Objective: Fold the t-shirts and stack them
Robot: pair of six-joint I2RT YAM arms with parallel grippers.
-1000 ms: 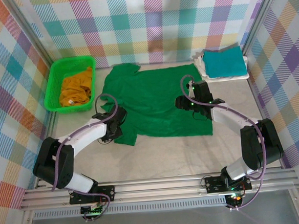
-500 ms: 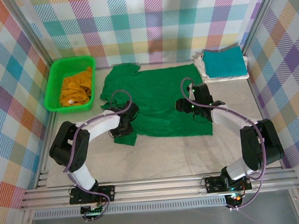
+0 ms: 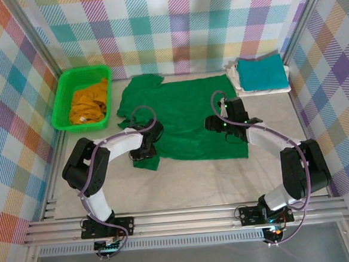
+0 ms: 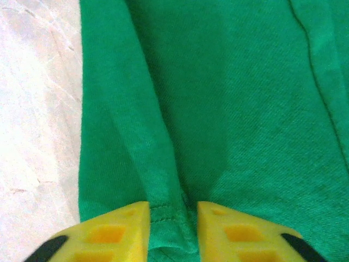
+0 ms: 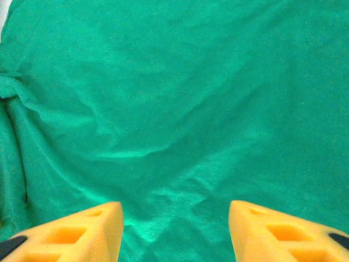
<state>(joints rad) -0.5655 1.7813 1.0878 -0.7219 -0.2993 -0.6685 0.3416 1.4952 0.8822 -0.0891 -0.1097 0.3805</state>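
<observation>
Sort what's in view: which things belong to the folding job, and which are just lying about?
Job: green t-shirt spread on the table; mustard t-shirt heaped in the basket; teal t-shirt folded atop the white t-shirt.
Lying about: the basket itself; the table.

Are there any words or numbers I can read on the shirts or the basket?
No text can be read.
The dark green t-shirt, teal t-shirt and basket are plain.
A small pale patch on the mustard t-shirt is too small to make out.
</observation>
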